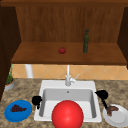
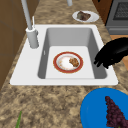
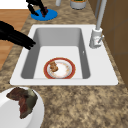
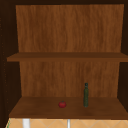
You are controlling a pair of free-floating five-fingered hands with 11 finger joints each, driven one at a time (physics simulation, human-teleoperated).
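Front view shows your left hand curled, empty, at the sink rim; right hand fingers straight above the white plate.

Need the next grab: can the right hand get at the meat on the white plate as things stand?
Probably yes. The right hand hovers at the sink's right edge, fingers extended down toward the meat on the white plate, with nothing between them.

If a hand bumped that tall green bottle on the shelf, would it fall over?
Probably yes. The green bottle is tall and narrow on a small base, so a push near the top would likely tip it. It looks round, so it might then roll along the shelf toward the tomato.
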